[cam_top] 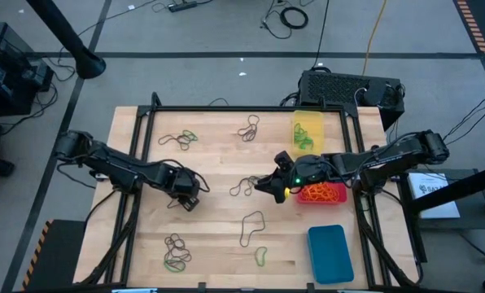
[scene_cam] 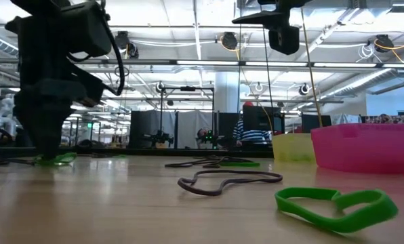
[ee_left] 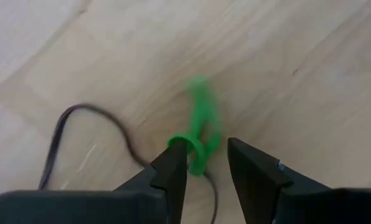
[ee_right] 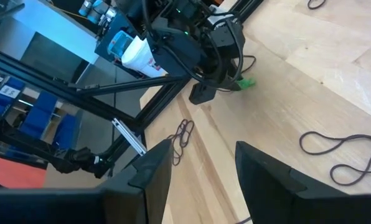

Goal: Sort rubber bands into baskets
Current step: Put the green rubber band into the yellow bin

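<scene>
left gripper: we see it low over the wooden table, left of centre, its fingers narrowly parted with a green rubber band between the tips; the band touches one tip, and we cannot tell if it is truly pinched.
dark band by it: a dark brown rubber band lies on the wood just beside that green one.
right gripper: we see it near the table's middle, just left of the red basket, above the wood, jaws standing apart with nothing between them.
red basket: holds a heap of orange rubber bands.
yellow basket: at the far right of the table, with green bands inside.
blue basket: near right corner; we cannot tell any contents.
loose bands: mixed clusters lie at far left and near left, a dark one at far centre; a dark loop and a green band lie near the front.
background: a person in a striped top stands far off in the low view.
</scene>
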### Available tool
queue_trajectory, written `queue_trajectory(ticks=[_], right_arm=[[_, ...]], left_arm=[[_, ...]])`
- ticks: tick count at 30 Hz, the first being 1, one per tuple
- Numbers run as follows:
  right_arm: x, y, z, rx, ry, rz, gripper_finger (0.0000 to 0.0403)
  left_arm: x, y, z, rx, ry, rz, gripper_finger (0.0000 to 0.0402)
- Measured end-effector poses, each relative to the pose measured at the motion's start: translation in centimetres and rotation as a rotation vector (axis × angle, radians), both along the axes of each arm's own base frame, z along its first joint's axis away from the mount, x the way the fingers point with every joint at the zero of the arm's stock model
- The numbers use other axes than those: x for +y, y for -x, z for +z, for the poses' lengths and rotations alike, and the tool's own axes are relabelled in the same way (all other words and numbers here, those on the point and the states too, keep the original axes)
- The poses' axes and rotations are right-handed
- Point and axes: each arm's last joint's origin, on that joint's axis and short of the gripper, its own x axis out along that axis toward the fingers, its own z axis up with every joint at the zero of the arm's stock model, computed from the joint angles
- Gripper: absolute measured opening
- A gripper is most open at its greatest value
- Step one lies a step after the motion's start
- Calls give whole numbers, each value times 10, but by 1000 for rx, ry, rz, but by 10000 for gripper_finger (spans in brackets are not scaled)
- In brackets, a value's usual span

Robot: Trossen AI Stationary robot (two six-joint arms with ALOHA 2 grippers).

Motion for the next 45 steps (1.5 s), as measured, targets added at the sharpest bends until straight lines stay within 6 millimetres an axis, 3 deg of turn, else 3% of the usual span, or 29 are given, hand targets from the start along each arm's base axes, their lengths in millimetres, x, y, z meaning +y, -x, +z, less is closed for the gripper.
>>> queue_trajectory(ticks=[8,15,25,30,35,45], right_arm=[[8,2,0,0,5,33,169],[21,5,-1,9,15,75,169],[27,19,-11,169,60,64,169],[23,29,-14,250,84,24,169],[15,40,-12,302,134,-45,169],[-19,80,14,309,204,-108,169]], left_arm=[[-1,-4,-11,56,-14,-30,114],[-2,-16,-4,16,-41,-96,12],[-3,-77,65,-407,-97,-171,4],[14,-100,98,-568,-115,-146,2],[41,-122,117,-667,-105,-122,1],[104,-218,103,-752,4,-191,1]])
